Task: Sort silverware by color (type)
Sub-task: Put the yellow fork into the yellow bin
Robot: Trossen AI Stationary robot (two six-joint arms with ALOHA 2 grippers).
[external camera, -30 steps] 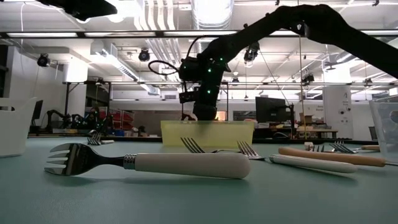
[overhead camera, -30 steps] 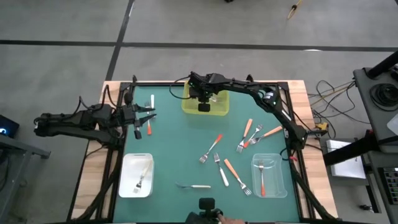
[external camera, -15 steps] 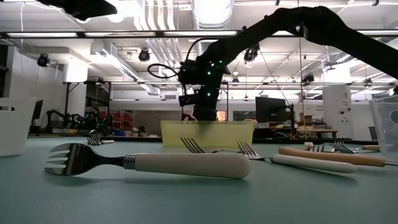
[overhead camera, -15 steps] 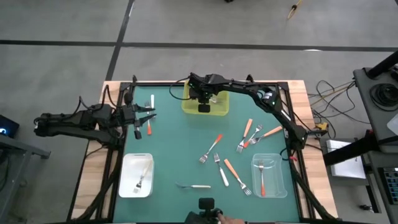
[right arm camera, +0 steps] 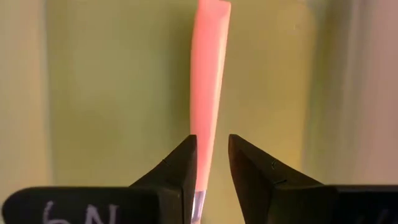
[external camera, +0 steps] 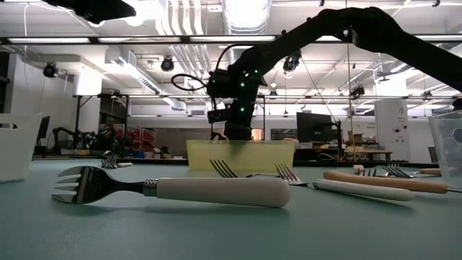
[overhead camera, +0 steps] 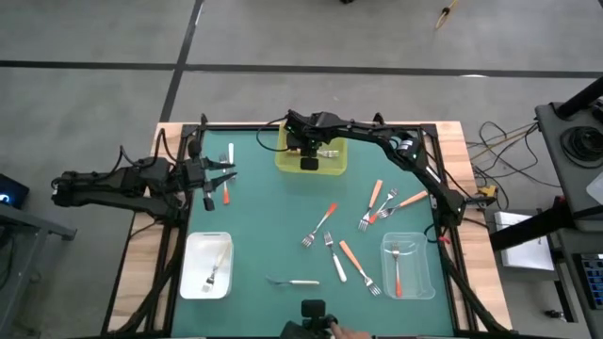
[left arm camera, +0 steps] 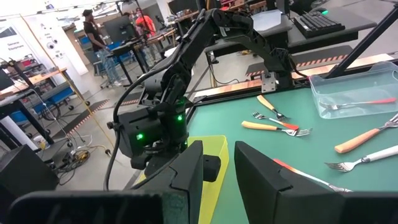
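Green table, going left to right in the high view. My left arm lies out along the left edge, and my left gripper sits just over the table's left side. In its wrist view the left gripper has its fingers a little spread with nothing between them. Just beside it are a white-handled fork on the far side and a red-orange fork on the near side; both lie flat on the table and neither is touched.

Nearer the camera on the left, the white tray has one white fork in it. Another white fork lies loose by the near edge, and it fills the foreground of the low view.

At the far middle is the yellow bin. My right gripper hangs down into it, the arm reaching in from the right. In the wrist view the right gripper is parted, with a red-orange fork handle running out between the fingers and lying on the bin floor. A gap shows on one side of the handle, so it isn't pinched.

Right of centre are the loose forks: a red-orange one, a white one, a long light orange one, and a cluster of orange-handled forks farther back.

At the near right, the clear tray holds a red-orange fork.
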